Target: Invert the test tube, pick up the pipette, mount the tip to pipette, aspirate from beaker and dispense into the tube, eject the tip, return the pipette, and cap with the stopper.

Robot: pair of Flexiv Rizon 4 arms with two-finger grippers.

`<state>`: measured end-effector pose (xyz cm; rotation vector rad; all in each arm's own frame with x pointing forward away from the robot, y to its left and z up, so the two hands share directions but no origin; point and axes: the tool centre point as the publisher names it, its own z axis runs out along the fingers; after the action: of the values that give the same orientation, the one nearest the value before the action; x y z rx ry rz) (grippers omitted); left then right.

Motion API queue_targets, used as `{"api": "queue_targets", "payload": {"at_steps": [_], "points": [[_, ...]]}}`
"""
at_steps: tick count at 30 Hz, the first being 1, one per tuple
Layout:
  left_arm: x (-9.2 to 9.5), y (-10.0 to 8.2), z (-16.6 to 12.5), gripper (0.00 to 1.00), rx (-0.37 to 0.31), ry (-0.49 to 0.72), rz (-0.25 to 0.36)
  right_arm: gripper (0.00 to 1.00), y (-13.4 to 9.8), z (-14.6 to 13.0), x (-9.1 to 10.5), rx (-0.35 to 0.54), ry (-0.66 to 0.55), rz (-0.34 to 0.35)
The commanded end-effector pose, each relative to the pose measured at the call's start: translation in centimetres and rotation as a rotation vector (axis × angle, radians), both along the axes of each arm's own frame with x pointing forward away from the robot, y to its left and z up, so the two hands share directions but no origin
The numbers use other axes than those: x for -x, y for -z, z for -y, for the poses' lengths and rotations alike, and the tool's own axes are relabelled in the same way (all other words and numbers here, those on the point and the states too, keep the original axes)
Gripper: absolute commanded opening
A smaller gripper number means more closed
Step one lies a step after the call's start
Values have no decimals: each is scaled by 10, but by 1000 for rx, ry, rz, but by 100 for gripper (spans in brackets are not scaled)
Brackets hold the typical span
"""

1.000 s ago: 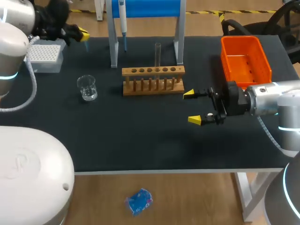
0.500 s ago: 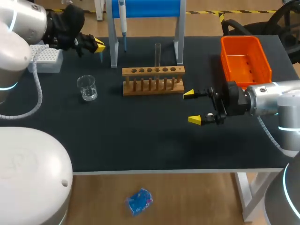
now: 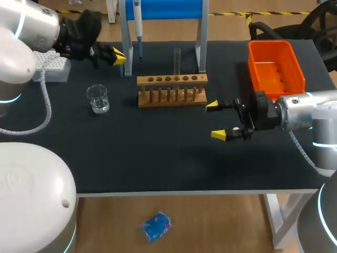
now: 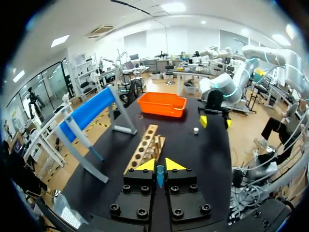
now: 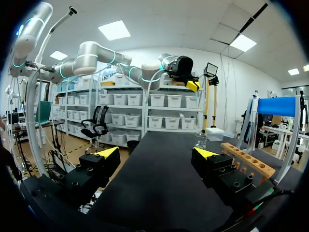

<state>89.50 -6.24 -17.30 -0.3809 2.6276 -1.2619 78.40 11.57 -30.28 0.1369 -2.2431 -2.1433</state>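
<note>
My left gripper (image 3: 119, 56) hovers at the back left of the table, beside the left leg of the blue stand (image 3: 163, 9). It is shut on a small blue pipette tip (image 4: 160, 176), which sticks out between its yellow fingertips. The pipette (image 3: 138, 21) hangs on the stand. A clear test tube (image 3: 177, 60) stands upright in the wooden rack (image 3: 171, 89). The glass beaker (image 3: 98, 98) sits left of the rack. My right gripper (image 3: 218, 120) stands open and empty, low over the table right of the rack. A small white stopper (image 4: 195, 130) lies on the table near the right gripper.
A white tip box (image 3: 50, 66) sits at the back left corner. An orange bin (image 3: 275, 66) stands at the back right. The black mat in front of the rack is bare.
My left arm has swung right from the tip box to the stand's left leg, carrying the blue tip. The right arm has not moved.
</note>
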Motion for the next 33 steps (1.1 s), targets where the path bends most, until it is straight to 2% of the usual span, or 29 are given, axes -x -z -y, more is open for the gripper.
{"api": "queue_targets", "payload": {"at_steps": [1, 10, 12, 16, 31, 33], "points": [[7, 5, 28, 0, 0, 37, -10, 100, 1, -7, -5, 14, -8, -4], [36, 14, 73, 0, 3, 141, -16, 100, -1, -28, -13, 3, -36, -5], [43, 13, 81, 0, 30, 152, -18, 100, -1, -32, -14, -1, -38, -6], [55, 17, 94, 0, 0, 129, -8, 100, -2, -35, -16, -13, -38, -3], [55, 17, 94, 0, 0, 129, -8, 100, -2, -35, -16, -13, -38, -3], [58, 24, 103, 0, -7, 130, -7, 100, -3, -37, -19, -22, -54, -13]]}}
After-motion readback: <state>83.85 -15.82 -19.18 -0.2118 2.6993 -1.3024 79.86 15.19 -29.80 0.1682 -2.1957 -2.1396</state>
